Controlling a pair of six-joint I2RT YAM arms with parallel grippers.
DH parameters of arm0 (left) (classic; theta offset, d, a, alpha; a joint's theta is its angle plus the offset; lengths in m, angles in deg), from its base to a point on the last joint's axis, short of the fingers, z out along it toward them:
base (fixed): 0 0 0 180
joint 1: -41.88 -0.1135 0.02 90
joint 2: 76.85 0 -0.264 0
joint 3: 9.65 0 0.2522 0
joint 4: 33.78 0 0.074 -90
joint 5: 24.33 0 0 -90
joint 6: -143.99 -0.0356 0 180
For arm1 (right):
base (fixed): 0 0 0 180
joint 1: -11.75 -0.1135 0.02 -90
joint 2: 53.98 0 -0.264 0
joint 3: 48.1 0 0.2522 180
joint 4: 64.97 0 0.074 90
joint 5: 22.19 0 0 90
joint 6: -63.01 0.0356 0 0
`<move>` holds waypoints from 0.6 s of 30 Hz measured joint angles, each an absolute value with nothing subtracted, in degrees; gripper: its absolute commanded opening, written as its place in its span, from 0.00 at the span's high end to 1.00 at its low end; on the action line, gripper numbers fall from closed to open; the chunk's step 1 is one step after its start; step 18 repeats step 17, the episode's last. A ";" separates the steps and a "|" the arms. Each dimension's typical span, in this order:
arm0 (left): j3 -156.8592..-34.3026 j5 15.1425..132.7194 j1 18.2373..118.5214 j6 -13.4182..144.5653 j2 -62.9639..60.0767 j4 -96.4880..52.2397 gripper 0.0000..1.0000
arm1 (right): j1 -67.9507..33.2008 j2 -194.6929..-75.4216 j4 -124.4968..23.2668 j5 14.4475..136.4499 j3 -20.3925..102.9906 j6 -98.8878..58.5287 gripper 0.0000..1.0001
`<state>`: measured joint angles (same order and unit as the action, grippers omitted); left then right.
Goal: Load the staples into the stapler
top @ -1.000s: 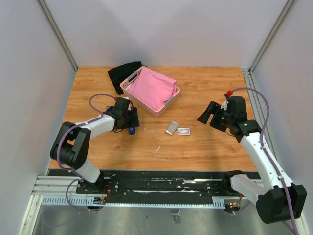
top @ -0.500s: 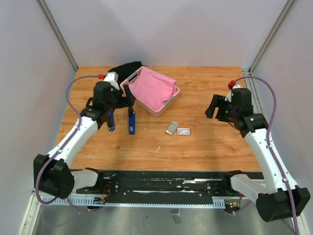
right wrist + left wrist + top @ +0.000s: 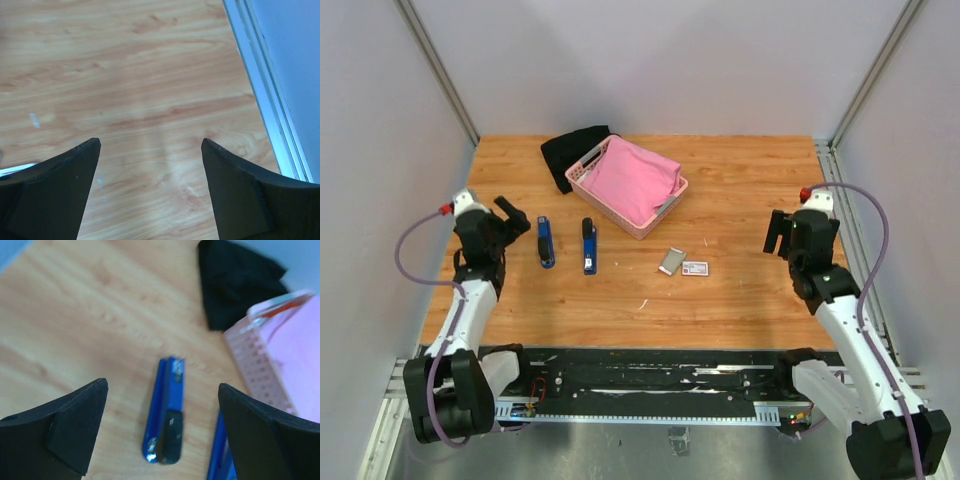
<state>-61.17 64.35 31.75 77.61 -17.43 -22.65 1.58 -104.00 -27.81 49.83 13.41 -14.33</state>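
Two blue staplers (image 3: pixel 545 242) (image 3: pixel 588 246), seemingly; one staples block (image 3: pixel 671 262)

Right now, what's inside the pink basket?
A pink cloth fills the pink basket, heaped above its rim. Whatever may lie beneath the cloth is covered, and the basket's floor can't be seen.

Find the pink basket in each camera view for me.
Top view: basket toward the back, left of centre.
Left wrist: basket at the right edge, cut off.
Right wrist: not in it.
Shared landmark: black cloth beside it.
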 measured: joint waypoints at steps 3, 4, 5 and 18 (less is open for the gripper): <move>-48.97 59.10 31.66 80.19 -18.13 -31.90 0.03 | 1.58 -102.14 -36.93 43.56 2.46 -15.90 0.16; -45.21 57.29 31.73 80.76 -18.20 -34.59 0.03 | 1.58 -102.31 -39.79 41.81 -0.99 -16.43 0.16; -42.04 55.47 31.73 81.13 -18.09 -36.99 0.03 | 1.58 -102.79 -42.48 40.34 -4.07 -16.82 0.16; -35.05 45.11 32.23 79.71 -9.91 -56.18 0.05 | 1.58 -118.12 -68.44 32.28 -13.95 -18.02 0.16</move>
